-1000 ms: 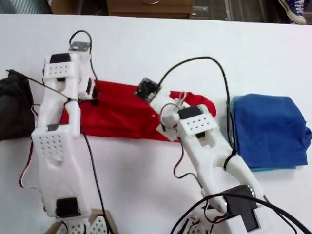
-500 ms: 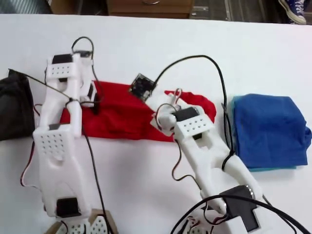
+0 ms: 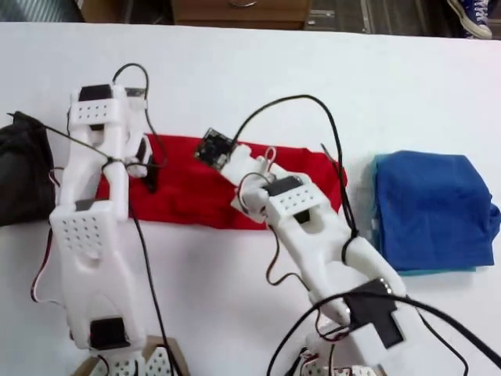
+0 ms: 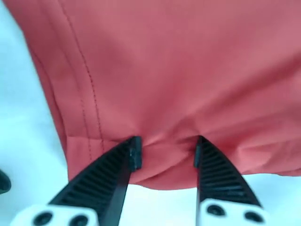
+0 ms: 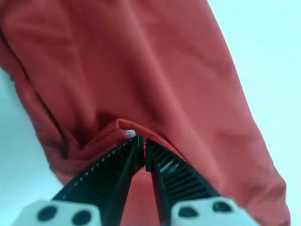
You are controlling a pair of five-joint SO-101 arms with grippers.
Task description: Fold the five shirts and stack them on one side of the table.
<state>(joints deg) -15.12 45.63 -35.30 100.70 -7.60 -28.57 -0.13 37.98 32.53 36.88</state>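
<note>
A red shirt (image 3: pixel 188 188) lies in a long band across the middle of the white table (image 3: pixel 235 70). At the shirt's left end my left gripper (image 4: pixel 165 151) is open, its two fingertips pressed down on the hem with red cloth (image 4: pixel 178 70) bunched between them. My right gripper (image 5: pixel 142 142) is shut on a raised fold of the red shirt (image 5: pixel 141 70), near the middle of the band. In the high view the right arm (image 3: pixel 293 204) covers that spot, and the left arm (image 3: pixel 98 157) stands over the left end.
A folded blue shirt (image 3: pixel 430 207) rests on a light-blue one (image 3: pixel 427 271) at the table's right side. A black garment (image 3: pixel 19 176) lies bunched at the left edge. Cables loop over both arms. Bare table lies behind and in front of the red shirt.
My right arm has swung to the left, carrying the pinched fold of red cloth toward the middle of the shirt. The left arm has barely shifted.
</note>
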